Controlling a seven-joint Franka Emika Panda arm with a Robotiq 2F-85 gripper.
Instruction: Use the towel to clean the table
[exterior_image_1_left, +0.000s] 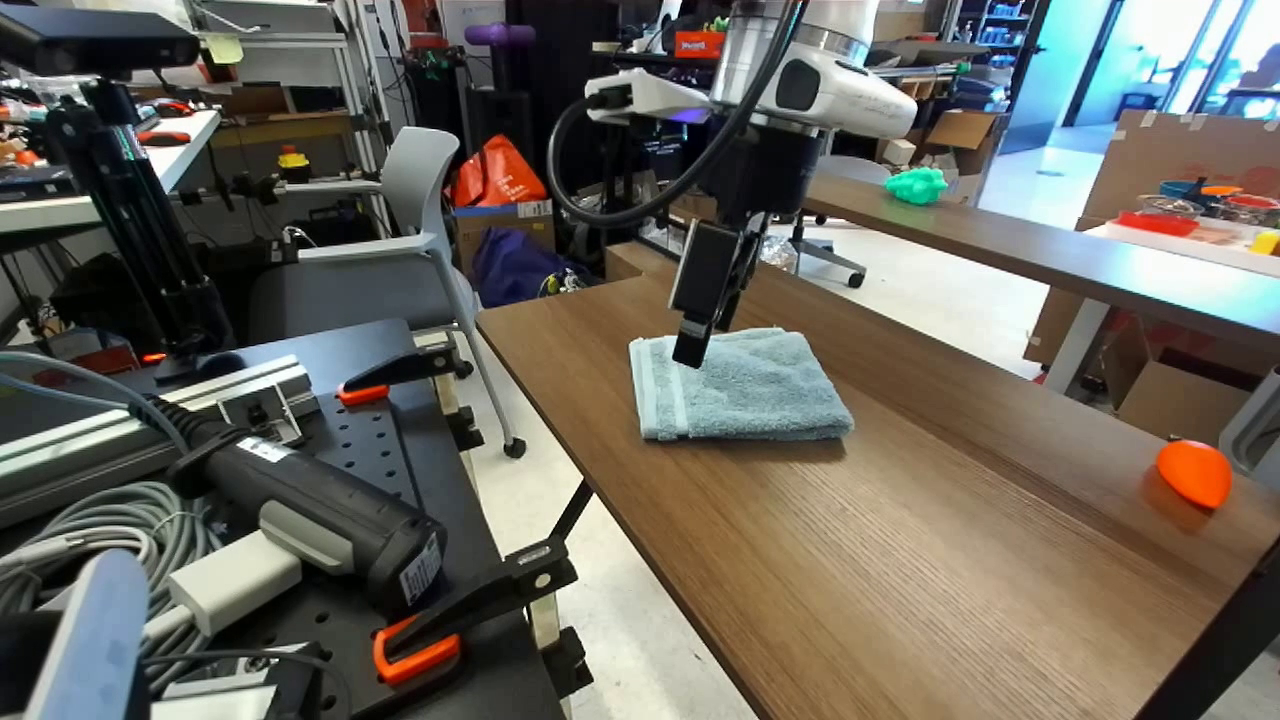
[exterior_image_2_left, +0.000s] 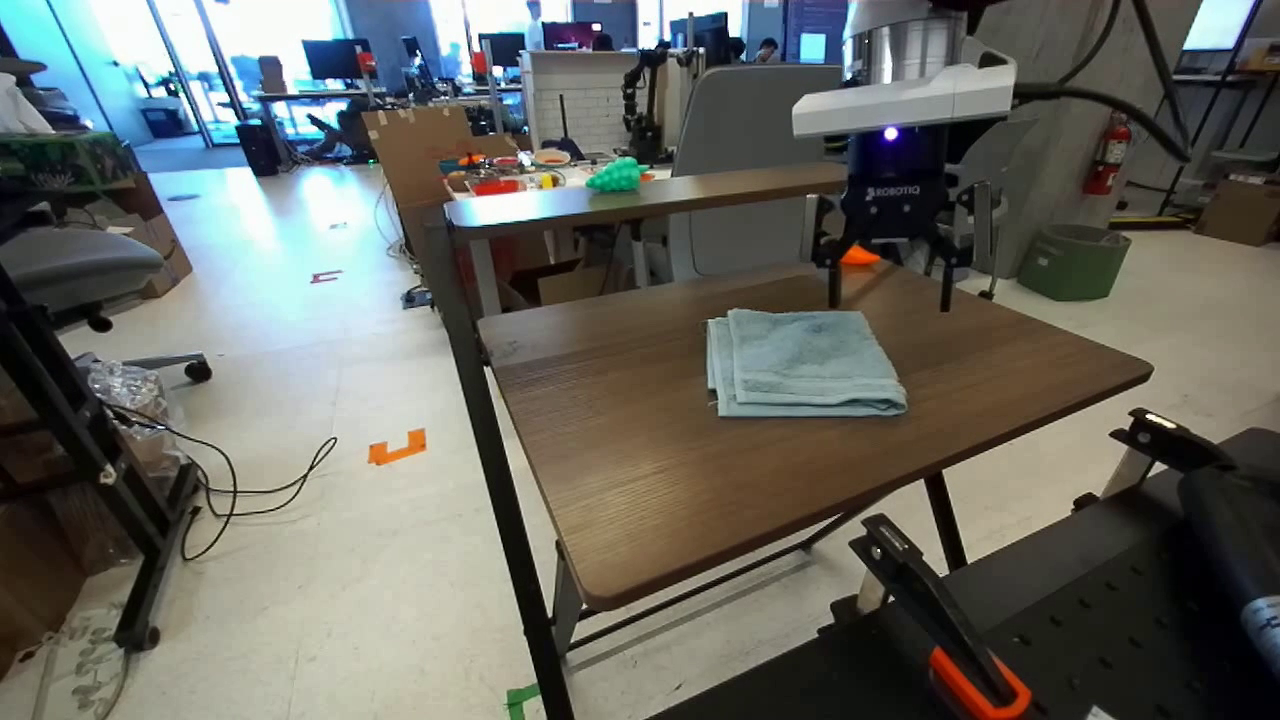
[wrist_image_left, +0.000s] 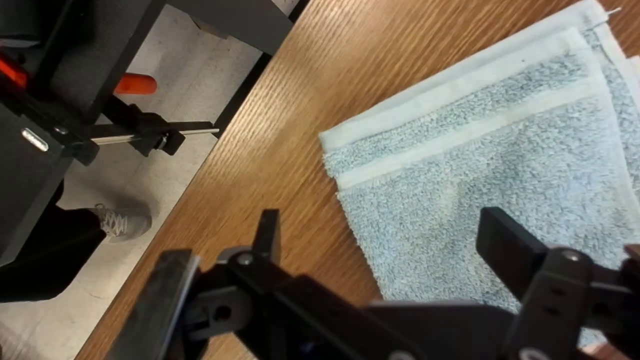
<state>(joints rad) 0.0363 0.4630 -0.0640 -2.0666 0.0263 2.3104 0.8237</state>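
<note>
Centre first, then straight down

My Robotiq gripper hung over the wood-grain table, jaws spread wide, pinching nothing. The pale blue terry towel lay flat and folded there, inside every edge and apart from every corner, its banded border turned roughly toward the long edge facing the black perforated platform.

The step, as I judged it, was the grasp. In the wrist view one finger stood over bare wood and its twin over the towel, so a small shift toward the towel's middle seemed worth making first. Then a straight drop, tips pressing the pile, and a slow squeeze promised a ridge through all layers; a shallow pinch might have caught only the top one. My height over the towel was roughly a hand's breadth.
</note>
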